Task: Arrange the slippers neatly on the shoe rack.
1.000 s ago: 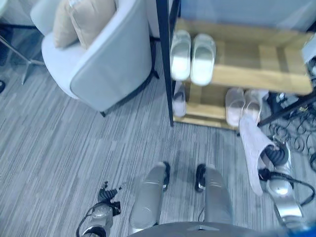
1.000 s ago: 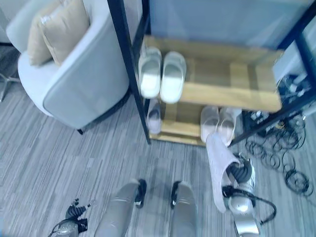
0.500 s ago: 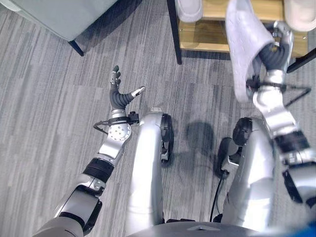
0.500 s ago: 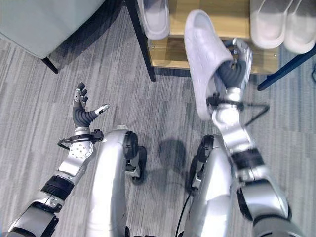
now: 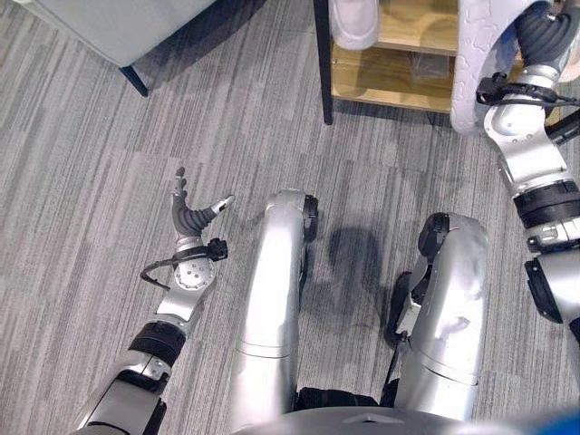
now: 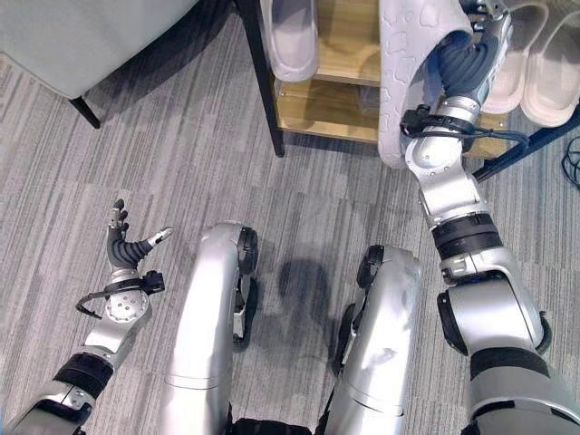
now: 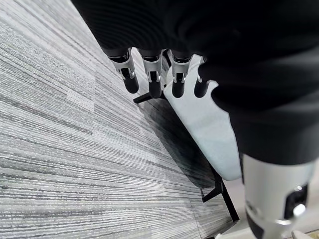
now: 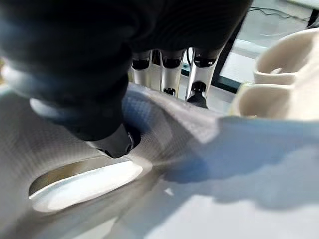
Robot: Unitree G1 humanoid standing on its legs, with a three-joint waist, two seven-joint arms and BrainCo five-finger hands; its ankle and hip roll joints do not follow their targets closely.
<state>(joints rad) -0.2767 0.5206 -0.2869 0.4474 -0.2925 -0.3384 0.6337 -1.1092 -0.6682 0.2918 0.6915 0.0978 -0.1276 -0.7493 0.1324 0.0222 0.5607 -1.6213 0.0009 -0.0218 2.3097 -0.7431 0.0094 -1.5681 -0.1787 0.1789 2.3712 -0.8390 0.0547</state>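
Note:
My right hand (image 6: pixel 462 68) is shut on a white slipper (image 6: pixel 403 82), held upright with its patterned sole facing me, just in front of the lower shelf of the wooden shoe rack (image 6: pixel 331 109). Up close, the thumb (image 8: pixel 112 134) presses into the slipper's strap (image 8: pixel 75 139) while the fingers (image 8: pixel 164 64) curl over its other side. One white slipper (image 6: pixel 290 41) lies at the left end of that shelf. A cream pair (image 6: pixel 535 63) lies at the right end. My left hand (image 5: pixel 192 216) hovers open over the carpet at the left, holding nothing.
A grey armchair (image 5: pixel 118 27) on dark legs stands to the left of the rack; its base (image 7: pixel 204 119) shows past my left fingers. The rack's dark post (image 5: pixel 321 54) stands at its left front corner. Grey striped carpet covers the floor.
The camera has tipped down towards the floor. My right hand has brought the slipper down to the rack's lower shelf. My left hand has come down and since drifted left.

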